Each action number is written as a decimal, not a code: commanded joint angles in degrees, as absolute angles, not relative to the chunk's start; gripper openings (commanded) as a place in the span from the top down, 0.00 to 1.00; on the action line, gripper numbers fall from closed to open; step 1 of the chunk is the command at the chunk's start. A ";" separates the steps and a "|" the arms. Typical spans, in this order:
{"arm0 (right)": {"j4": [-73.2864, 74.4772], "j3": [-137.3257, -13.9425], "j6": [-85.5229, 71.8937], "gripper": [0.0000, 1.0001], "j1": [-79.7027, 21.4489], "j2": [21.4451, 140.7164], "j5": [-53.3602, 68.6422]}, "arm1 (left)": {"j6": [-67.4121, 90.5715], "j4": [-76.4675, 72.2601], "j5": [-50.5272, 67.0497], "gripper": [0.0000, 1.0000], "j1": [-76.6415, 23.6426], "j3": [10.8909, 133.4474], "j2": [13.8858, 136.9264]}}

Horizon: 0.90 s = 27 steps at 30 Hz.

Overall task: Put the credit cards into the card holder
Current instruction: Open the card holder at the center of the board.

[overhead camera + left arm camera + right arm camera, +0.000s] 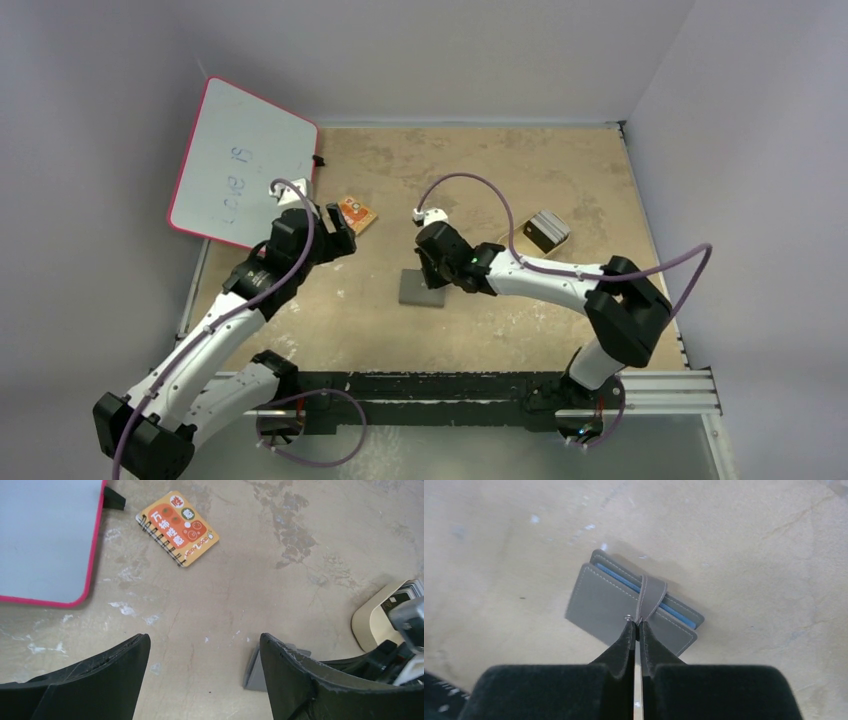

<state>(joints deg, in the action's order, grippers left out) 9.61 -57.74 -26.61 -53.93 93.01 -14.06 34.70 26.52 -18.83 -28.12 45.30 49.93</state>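
Our right gripper [638, 625] has its two black fingers [623, 647] squeezed tight together. They seem to pinch the end of the little strap [651, 592] on the flat grey fold-over card holder [606, 605]. The holder lies folded on the table [749, 555] right under this gripper, and its long side slants across the fingers. Our left gripper [204, 640] hangs wide apart, holds nothing, and is farther off. The thin grey credit cards [546, 229] sit in a tan tray [512, 238], well off to the right.
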 commanded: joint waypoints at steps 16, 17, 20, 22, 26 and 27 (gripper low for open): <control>-2.56 -49.24 -42.35 1.00 -45.40 79.34 6.60 | 47.78 18.87 -2.21 0.34 -27.77 38.81 58.37; -2.81 -48.96 -42.32 1.00 -45.20 79.16 7.33 | 48.03 17.95 -0.78 0.34 -27.77 38.44 59.13; -3.54 -48.70 -42.42 1.00 -45.10 78.47 9.47 | 49.27 14.21 3.44 0.34 -27.73 36.95 60.91; -3.77 -48.95 -42.96 1.00 -45.13 78.11 10.28 | 50.58 10.80 7.10 0.34 -27.77 35.61 62.08; -4.01 -49.66 -43.60 1.00 -45.10 78.25 11.50 | 54.37 2.57 13.95 0.32 -27.77 32.78 63.93; -4.31 -49.67 -43.81 1.00 -45.08 78.38 12.08 | 55.19 0.37 15.03 0.31 -27.78 32.12 64.47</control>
<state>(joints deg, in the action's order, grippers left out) -0.89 -48.47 -42.35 -44.99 80.27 8.78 50.61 12.60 6.52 -28.12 34.09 63.46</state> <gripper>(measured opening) 0.009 0.678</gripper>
